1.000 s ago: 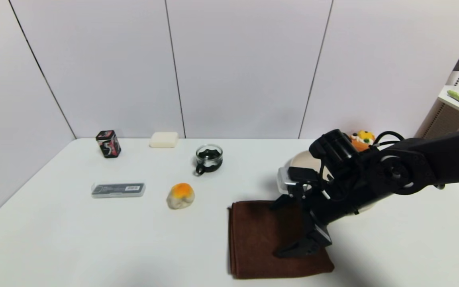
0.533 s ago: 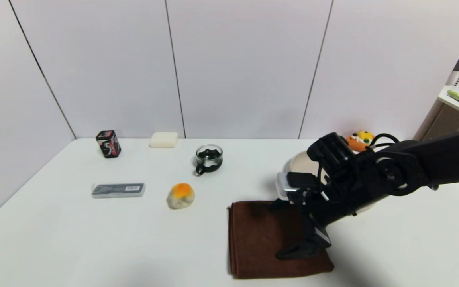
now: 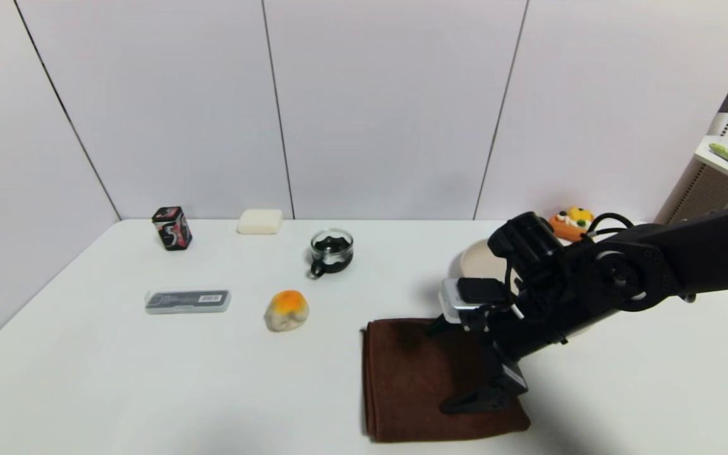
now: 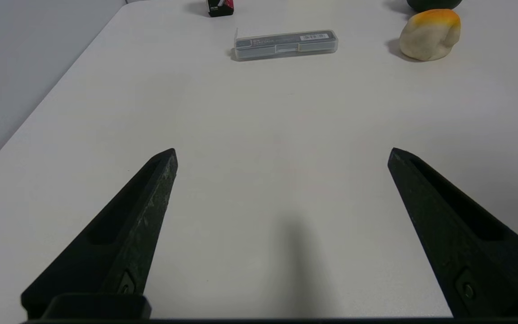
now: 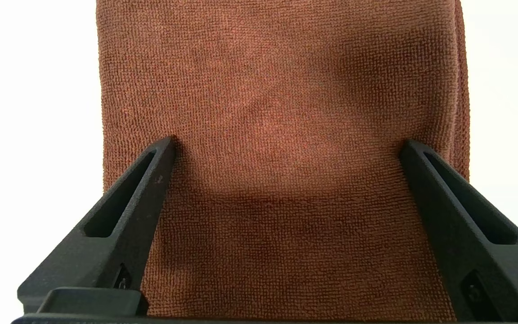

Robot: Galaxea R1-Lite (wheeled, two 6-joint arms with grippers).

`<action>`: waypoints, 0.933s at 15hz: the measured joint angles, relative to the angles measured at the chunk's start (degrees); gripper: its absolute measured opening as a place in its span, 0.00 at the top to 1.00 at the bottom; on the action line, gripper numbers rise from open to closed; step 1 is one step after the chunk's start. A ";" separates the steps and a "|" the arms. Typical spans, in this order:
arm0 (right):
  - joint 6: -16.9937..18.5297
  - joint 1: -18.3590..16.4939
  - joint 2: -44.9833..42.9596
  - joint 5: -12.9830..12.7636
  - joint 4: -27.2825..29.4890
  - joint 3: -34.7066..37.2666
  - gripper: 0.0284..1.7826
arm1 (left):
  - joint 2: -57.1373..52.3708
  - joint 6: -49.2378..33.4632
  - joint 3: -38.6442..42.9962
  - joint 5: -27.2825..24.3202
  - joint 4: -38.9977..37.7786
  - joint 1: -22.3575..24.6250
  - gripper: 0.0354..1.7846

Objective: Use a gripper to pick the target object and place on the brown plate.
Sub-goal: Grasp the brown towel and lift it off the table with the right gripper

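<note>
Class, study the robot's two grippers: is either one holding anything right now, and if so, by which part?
Nothing is held. The right gripper is open, fingers spread over the brown towel lying flat on the table. The left gripper is open above bare table.

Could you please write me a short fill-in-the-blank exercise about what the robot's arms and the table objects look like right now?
1. The right gripper is spread wide open over the dark brown terry cloth ____.
2. The large round beige-tan plate lies partly hidden behind the ____ arm.
3. The left gripper is open over bare white ____.
4. The small lumpy object has an ____ top.

Missing words: towel; right; table; orange
</note>
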 joint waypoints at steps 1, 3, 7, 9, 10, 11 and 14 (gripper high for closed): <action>-0.22 0.00 0.00 -0.15 0.09 0.00 0.17 | 0.00 0.00 0.00 0.00 0.00 0.00 0.06; -0.50 -0.05 0.02 -0.22 0.37 0.06 0.34 | 0.00 -0.02 0.00 0.00 0.00 0.00 0.06; -1.49 -0.41 0.05 -0.15 0.11 0.28 0.58 | 0.00 0.00 0.00 -0.02 0.00 0.00 0.06; -1.58 -0.49 0.02 -0.15 0.04 0.30 0.97 | 0.00 -0.02 0.00 0.00 0.00 0.00 0.06; -1.63 -0.50 0.02 -0.11 0.04 0.30 0.97 | 0.00 -0.02 0.00 0.00 0.00 0.00 0.06; -1.61 -0.50 0.02 -0.13 0.09 0.30 0.97 | 0.00 -0.02 0.00 0.00 0.00 0.00 0.06; -1.61 -0.50 -0.06 -0.13 0.17 0.33 0.97 | 0.00 -0.02 0.00 -0.02 -0.02 0.00 0.06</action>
